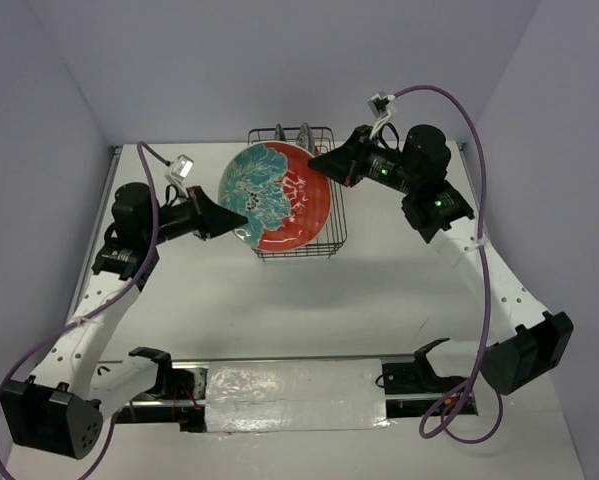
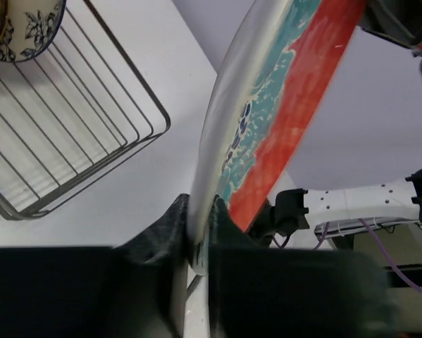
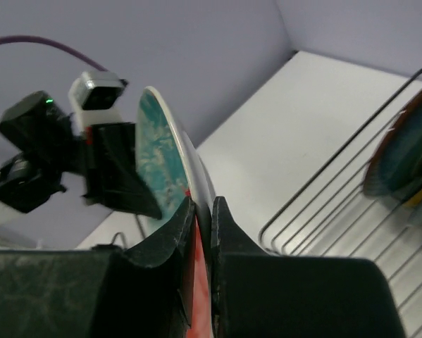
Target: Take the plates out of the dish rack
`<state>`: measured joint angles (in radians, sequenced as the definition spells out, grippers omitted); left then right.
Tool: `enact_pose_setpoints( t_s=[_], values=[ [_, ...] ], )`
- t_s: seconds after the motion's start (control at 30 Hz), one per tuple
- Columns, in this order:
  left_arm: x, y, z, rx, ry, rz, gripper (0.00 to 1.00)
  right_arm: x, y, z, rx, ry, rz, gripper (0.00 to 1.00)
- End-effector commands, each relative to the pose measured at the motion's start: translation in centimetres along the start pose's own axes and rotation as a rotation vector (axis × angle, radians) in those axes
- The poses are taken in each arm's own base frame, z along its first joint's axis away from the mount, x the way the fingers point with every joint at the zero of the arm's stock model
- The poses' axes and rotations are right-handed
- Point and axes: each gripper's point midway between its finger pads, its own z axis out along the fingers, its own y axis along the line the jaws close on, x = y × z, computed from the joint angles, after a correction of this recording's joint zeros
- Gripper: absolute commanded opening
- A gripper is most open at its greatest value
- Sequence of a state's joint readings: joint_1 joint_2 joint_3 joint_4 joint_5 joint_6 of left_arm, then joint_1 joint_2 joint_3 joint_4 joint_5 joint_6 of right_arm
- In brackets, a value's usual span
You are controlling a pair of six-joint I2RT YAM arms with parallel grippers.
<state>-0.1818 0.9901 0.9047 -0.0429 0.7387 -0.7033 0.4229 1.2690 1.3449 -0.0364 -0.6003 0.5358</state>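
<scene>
The large red-rimmed, teal-patterned plate (image 1: 276,196) is held face up and tilted above the dark wire dish rack (image 1: 337,215). My left gripper (image 1: 241,218) is shut on its left rim; the rim sits between the fingers in the left wrist view (image 2: 199,211), where the plate (image 2: 281,105) rises edge-on. My right gripper (image 1: 317,160) is shut on the far right rim, also seen in the right wrist view (image 3: 203,204). Other plates (image 1: 291,134) stand at the back of the rack, mostly hidden. A white-and-blue floral plate (image 2: 27,28) stands in the rack (image 2: 84,148).
In the right wrist view, a dark teal plate with an orange edge (image 3: 408,155) stands in the rack (image 3: 337,211). Purple cables (image 1: 479,170) loop from both wrists. A foil-covered strip (image 1: 289,395) lies between the arm bases at the near edge.
</scene>
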Motion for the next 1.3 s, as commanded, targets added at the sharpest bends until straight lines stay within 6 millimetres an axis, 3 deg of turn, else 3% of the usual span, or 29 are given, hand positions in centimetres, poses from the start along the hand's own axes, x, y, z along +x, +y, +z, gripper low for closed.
enact_pose_setpoints(
  t_s=[0.0,0.07,0.13,0.23,0.27,0.37,0.47,0.53,0.6,0.63,0.67,0.7,0.73,0.8,0.83,0.9,0.93,0.97,1.1,1.27],
  values=[
    [-1.9,-2.8,-0.1,0.134,-0.074,0.092,0.00,-3.8,4.7,-0.2,-0.162,-0.131,-0.050,0.00],
    [-3.1,-3.2,-0.6,0.104,-0.137,0.093,0.00,-3.3,3.6,0.0,-0.127,-0.129,-0.048,0.00],
    [-4.2,-2.8,-1.1,0.043,-0.202,0.071,0.00,-3.0,2.6,0.0,-0.075,-0.129,-0.043,0.10],
    [-6.1,-1.5,-2.9,-0.089,-0.344,0.000,0.00,-2.5,1.3,-0.1,-0.019,-0.122,-0.037,0.41],
    [-6.6,-1.7,-3.6,-0.103,-0.382,-0.009,0.00,-2.5,1.0,-0.1,-0.004,-0.122,-0.032,0.62],
    [-8.0,-1.9,-5.4,-0.140,-0.482,-0.050,0.00,-2.2,-0.1,0.1,0.030,-0.111,-0.027,0.78],
    [-9.2,-0.7,-7.7,-0.268,-0.594,-0.112,0.00,-2.3,-2.0,0.1,0.130,-0.111,-0.016,0.85],
    [-9.9,1.4,-10.0,-0.431,-0.680,-0.187,0.00,-2.0,-3.6,-0.5,0.228,-0.106,-0.019,0.86],
    [-11.0,1.9,-11.5,-0.514,-0.731,-0.217,0.00,-2.3,-4.7,-1.8,0.324,-0.136,-0.022,0.87],
    [-10.8,3.7,-12.4,-0.607,-0.733,-0.253,0.00,-2.3,-4.7,-2.2,0.335,-0.143,-0.026,0.87],
    [-10.8,5.6,-11.7,-0.657,-0.698,-0.286,0.00,-2.3,-4.6,-3.0,0.346,-0.159,-0.031,0.87],
    [-11.1,6.2,-11.4,-0.663,-0.679,-0.304,0.00,-2.2,-4.4,-3.4,0.349,-0.164,-0.036,0.87],
    [-11.4,8.8,-10.6,-0.667,-0.626,-0.353,0.00,-2.0,-4.0,-4.0,0.346,-0.168,-0.041,0.87],
    [-11.6,11.9,-10.0,-0.649,-0.592,-0.427,0.00,-1.7,-3.9,-4.8,0.357,-0.168,-0.054,0.87],
    [-12.1,13.3,-8.4,-0.591,-0.556,-0.438,0.00,-1.6,-3.3,-5.5,0.352,-0.176,-0.063,0.87],
    [-12.2,15.9,-7.8,-0.568,-0.541,-0.477,0.00,-1.0,-3.3,-6.4,0.361,-0.167,-0.074,0.87],
    [-11.9,18.3,-6.7,-0.561,-0.511,-0.509,0.00,-1.1,-2.5,-7.1,0.349,-0.181,-0.086,0.88],
    [-12.4,18.9,-6.0,-0.515,-0.501,-0.504,0.00,-1.0,-2.3,-7.5,0.348,-0.183,-0.091,0.88],
    [-11.3,25.3,-5.1,-0.590,-0.501,-0.567,0.00,-0.3,-1.1,-9.1,0.319,-0.190,-0.108,0.89],
    [-9.5,28.4,-4.0,-0.583,-0.482,-0.602,0.00,0.3,-1.0,-10.0,0.331,-0.189,-0.131,0.89]
  ],
)
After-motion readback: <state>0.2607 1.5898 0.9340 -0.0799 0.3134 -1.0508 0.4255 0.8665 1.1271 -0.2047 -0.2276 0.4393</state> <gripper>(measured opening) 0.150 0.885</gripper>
